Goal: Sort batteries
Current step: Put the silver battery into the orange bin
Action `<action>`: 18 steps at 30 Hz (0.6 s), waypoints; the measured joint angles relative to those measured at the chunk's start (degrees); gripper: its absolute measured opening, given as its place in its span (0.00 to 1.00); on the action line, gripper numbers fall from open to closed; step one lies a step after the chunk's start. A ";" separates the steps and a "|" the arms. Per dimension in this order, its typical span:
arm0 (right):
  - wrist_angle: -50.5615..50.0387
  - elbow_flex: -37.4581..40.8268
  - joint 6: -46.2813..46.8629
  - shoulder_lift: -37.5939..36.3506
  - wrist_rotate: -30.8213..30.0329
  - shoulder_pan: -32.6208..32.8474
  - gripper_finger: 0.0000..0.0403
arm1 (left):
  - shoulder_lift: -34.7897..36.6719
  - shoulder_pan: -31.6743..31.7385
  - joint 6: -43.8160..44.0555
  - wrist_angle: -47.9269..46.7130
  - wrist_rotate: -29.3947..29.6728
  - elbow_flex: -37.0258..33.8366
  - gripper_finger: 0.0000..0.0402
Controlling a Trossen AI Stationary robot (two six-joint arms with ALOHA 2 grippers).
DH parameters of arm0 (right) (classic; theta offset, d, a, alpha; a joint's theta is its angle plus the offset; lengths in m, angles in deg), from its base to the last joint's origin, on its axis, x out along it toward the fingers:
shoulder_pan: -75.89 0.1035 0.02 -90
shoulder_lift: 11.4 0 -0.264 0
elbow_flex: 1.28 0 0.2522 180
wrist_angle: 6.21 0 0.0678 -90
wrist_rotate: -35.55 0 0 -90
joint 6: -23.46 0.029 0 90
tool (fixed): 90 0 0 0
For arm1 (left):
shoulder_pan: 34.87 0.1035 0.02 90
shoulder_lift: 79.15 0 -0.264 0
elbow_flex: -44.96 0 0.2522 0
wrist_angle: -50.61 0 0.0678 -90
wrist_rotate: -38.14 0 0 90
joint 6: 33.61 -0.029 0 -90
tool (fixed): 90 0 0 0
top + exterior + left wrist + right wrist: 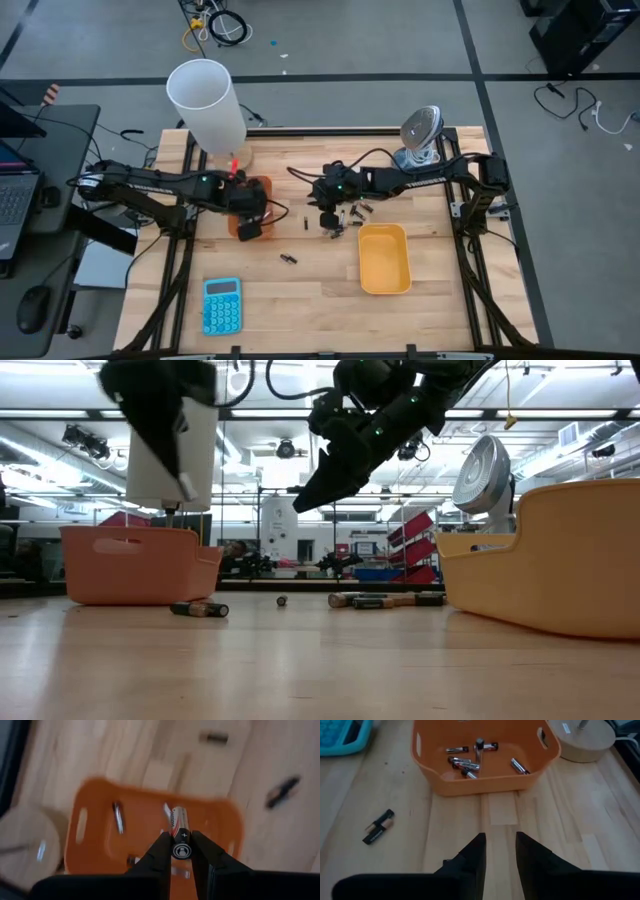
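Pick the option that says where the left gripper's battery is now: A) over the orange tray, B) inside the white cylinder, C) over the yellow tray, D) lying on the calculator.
A: in the left wrist view the left gripper is shut on a battery directly over the orange tray, which already holds other cells.

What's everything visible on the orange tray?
The orange tray is a rectangular, plastic-looking bin with rounded corners and a slot handle at each short end. It sits upright on the wooden table, beside the round wooden base of the white cylinder. Several batteries lie loose inside. The left gripper hovers above it, holding one silvery battery between its jaws.
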 joint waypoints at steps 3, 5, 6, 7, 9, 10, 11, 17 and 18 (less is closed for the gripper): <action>-0.01 0.00 -0.04 0.00 0.00 0.00 0.22 | 0.00 0.00 0.23 -2.57 -0.22 -1.13 0.11; 0.01 0.00 -0.07 0.00 0.00 0.00 0.22 | -0.02 0.40 -0.20 -1.54 0.02 -2.43 0.11; 0.01 0.00 -0.07 0.00 0.00 -0.03 0.22 | -0.02 0.69 -0.22 -1.01 0.05 -3.10 0.11; 0.01 0.00 -0.09 0.00 0.00 -0.10 0.22 | -0.02 1.01 -0.22 -0.28 0.14 -3.81 0.11; 0.01 0.00 -0.04 0.00 0.02 -0.20 0.23 | -0.03 1.69 -0.22 1.90 0.28 -5.41 0.11; 0.01 0.00 -0.04 0.00 0.02 -0.27 0.23 | -0.04 2.07 -0.22 2.83 0.34 -6.17 0.11; 0.01 0.00 -0.04 0.00 0.02 -0.33 0.22 | -0.04 2.46 -0.25 3.57 0.34 -6.97 0.11; 0.04 0.00 -0.04 0.00 0.02 -0.37 0.22 | -0.31 5.89 2.59 4.61 1.08 -8.72 0.11; 0.06 0.00 -0.04 0.00 0.02 -0.37 0.23 | -0.31 6.52 3.04 5.01 1.05 -8.72 0.11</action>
